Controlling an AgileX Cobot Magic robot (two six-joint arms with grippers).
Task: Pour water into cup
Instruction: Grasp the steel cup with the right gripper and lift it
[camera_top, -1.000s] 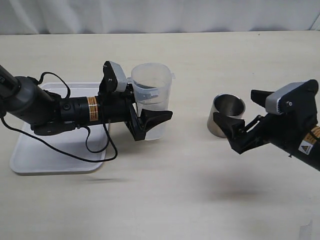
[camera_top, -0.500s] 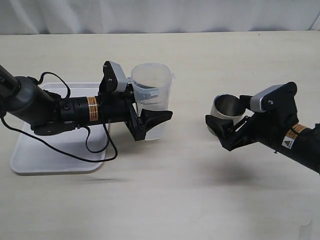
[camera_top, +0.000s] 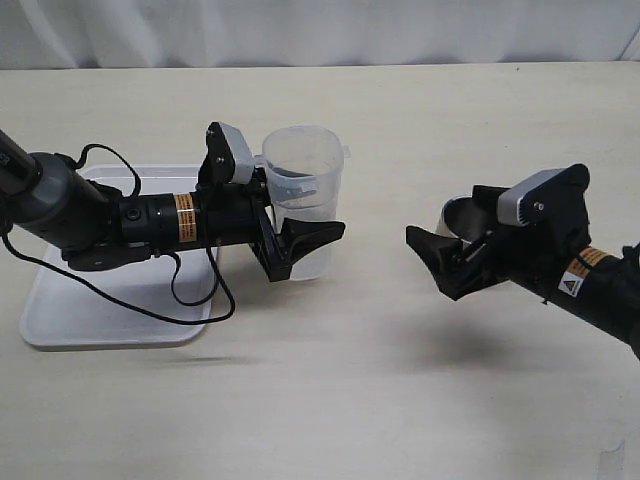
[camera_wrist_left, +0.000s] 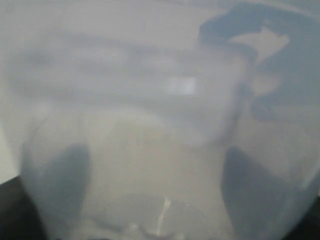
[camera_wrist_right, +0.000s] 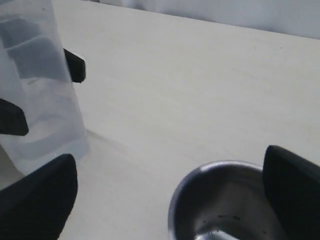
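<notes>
Beaker: translucent plastic beaker (camera_top: 300, 160), upright on the table (camera_top: 330, 400).
Water: the water (camera_top: 315, 262) is a small amount, low inside the beaker.
Left fingers: the left gripper (camera_top: 300, 212) pinches the beaker, one finger on each side.
Cup: steel cup (camera_top: 462, 213), well to the right of the beaker and largely hidden in the exterior view.
Right fingers: the right gripper (camera_top: 447, 222) is spread wide with the cup between its fingers; I cannot tell whether they touch it.
Tray: white tray (camera_top: 60, 320), just left of the beaker, under the left arm.

One cup (camera_wrist_right: 226, 207); one translucent beaker (camera_top: 308, 165); one tray (camera_top: 70, 305); two end effectors: left end effector (camera_top: 318, 207), right end effector (camera_top: 442, 222).
</notes>
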